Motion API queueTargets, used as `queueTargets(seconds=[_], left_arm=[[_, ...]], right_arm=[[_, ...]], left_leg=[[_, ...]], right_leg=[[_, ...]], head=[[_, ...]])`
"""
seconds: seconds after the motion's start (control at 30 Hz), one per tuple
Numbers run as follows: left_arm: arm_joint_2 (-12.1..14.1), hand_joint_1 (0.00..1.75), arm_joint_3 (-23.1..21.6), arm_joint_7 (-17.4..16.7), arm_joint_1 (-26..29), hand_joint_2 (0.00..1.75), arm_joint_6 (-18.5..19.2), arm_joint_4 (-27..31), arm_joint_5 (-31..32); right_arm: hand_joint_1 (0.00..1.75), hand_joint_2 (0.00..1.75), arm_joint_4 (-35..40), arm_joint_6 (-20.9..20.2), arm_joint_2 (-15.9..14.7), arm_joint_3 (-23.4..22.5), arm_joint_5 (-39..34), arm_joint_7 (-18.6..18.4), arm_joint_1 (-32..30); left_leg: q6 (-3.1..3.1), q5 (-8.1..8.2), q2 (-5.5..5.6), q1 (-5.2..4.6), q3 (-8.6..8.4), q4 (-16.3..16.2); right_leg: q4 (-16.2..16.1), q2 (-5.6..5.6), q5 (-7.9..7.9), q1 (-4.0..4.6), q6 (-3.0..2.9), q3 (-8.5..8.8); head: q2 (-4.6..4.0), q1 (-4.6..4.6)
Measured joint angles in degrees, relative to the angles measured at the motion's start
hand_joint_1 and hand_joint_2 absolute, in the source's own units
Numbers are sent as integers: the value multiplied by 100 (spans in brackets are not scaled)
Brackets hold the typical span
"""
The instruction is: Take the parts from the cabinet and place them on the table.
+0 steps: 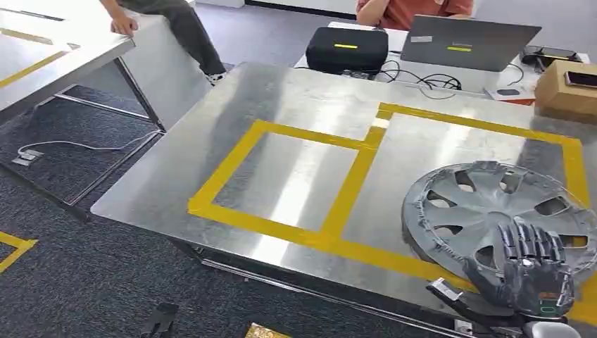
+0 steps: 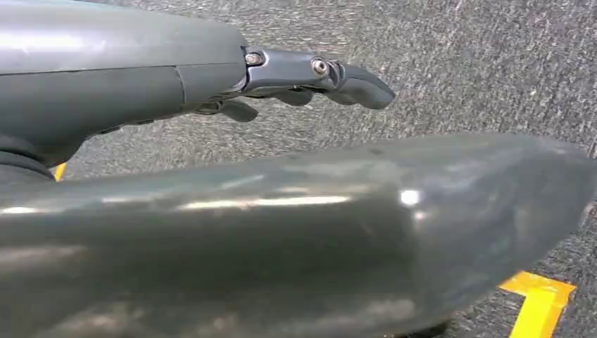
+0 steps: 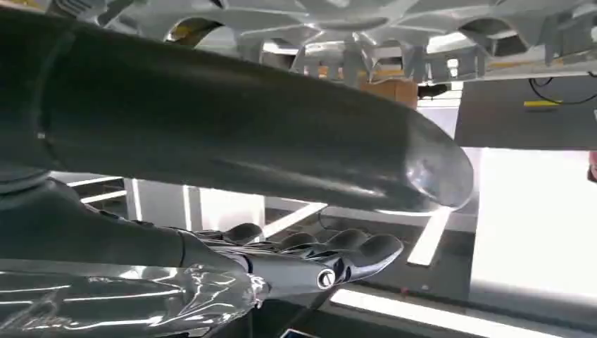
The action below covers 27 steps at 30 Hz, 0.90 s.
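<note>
I see the hubcap [image 1: 489, 211] lying near-right on the table [image 1: 296, 105], my right hand [image 1: 531, 271] held just above its near rim, fingers together. Left hand [image 2: 310, 77] hangs loosely uncurled, holding nothing. Withdrawing carelessly could drag the hubcap off.

Left hand [image 2: 232, 204] occupies most of the frame: a thick grey thumb [image 2: 296, 232] lies across the foreground, glossy with light reflections. Darker fingers [image 2: 331, 77] extend straight beyond it, apart from the thumb, with nothing between them. Behind is grey carpet [image 2: 450, 63]. Yellow tape [image 2: 538, 303] marks the carpet at one corner.
</note>
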<state>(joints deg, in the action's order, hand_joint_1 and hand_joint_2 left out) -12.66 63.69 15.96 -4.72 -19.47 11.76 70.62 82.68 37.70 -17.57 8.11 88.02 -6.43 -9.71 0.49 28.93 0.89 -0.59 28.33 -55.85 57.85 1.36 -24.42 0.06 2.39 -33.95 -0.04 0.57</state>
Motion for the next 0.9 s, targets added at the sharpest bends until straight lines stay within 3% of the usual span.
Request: queueTargets(seconds=[0.2,0.3,0.4,0.5,0.6,0.73,0.8,0.9], left_arm=[[0,0,11,-15,12,0,-9,0,-74],[0,0,31,-20,48,0,-20,0,-170],[-11,0,74,13,71,0,-53,0,-260],[-28,0,144,57,78,0,-120,0,-347],[-57,0,203,63,81,0,-175,0,-417],[-79,0,271,50,96,0,-212,0,-428],[-87,0,299,48,99,0,-216,0,-428],[-105,0,313,9,99,0,-238,0,-463]], right_arm=[[0,0,436,20,-129,-241,112,-206,-262],[0,0,985,-19,-203,-785,81,-197,-656],[0,0,1406,-15,-173,-1459,-74,108,-1060],[0,0,1707,22,241,-2420,-314,1027,-1267],[0,0,1814,20,925,-3501,-755,2008,-1223],[0,0,1790,-168,1826,-5313,-1366,3484,-790],[0,0,1753,-280,2118,-5999,-1451,3828,-584],[0,0,1499,-829,2569,-7026,-1534,3954,-103]], left_leg=[[2,1,8,-3,0,0],[6,4,12,-3,0,0],[17,12,15,-5,4,0],[17,16,14,-5,3,0],[18,16,15,-6,3,0],[17,17,15,-6,2,0],[17,16,16,-5,3,0],[17,16,13,-5,-2,0]], right_leg=[[-1,-13,-4,-1,5,-2],[-2,-18,-10,-1,9,-3],[-2,-20,-17,-2,10,-1],[-3,-17,-19,-2,9,-2],[-3,-22,-27,-2,9,-1],[-3,-21,-27,-2,8,0],[-3,-26,-27,-1,8,1],[-3,-17,-27,0,8,3]], head=[[2,2],[2,2],[2,2],[0,2],[2,2],[2,0],[0,-2],[2,2]])
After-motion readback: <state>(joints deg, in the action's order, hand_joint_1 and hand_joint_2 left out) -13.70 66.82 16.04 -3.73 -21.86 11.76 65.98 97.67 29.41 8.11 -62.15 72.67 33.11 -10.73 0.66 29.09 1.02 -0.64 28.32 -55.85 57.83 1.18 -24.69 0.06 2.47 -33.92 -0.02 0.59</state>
